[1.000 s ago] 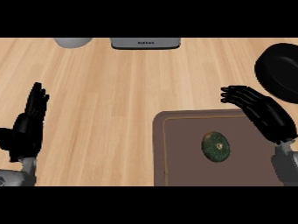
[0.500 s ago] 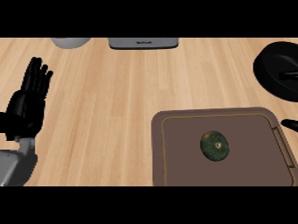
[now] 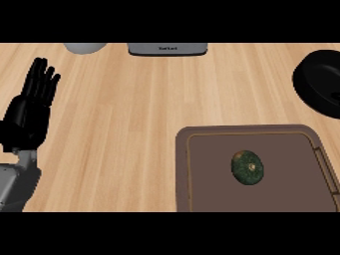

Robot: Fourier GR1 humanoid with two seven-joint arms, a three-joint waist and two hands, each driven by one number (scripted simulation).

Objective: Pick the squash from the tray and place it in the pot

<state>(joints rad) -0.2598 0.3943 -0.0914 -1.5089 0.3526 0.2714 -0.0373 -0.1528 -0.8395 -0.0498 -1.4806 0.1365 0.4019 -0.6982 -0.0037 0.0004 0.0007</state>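
One green squash lies alone on the brown tray, a little left of the tray's middle, its round, ribbed top turned up toward me with a pale spot at its centre. That tray fills the counter at about five o'clock in my view, its raised rim lighter than its flat floor, and a narrow handle slot runs down its right side. My left hand stands at nine o'clock, well apart from the tray, fingers straight and pointing up toward twelve, thumb stretched out low to the left, with nothing in it (it is simply resting there above its grey forearm). Of my right hand I see only some dark fingers over the pot and a small dark tip at the right edge near four o'clock, just beside the tray, so I cannot tell how its fingers are set. At two o'clock sits the black pot, partly cut off by the view's right edge, well apart from the squash. Along the far edge at twelve o'clock are a grey appliance and, to its left, a pale rounded object.
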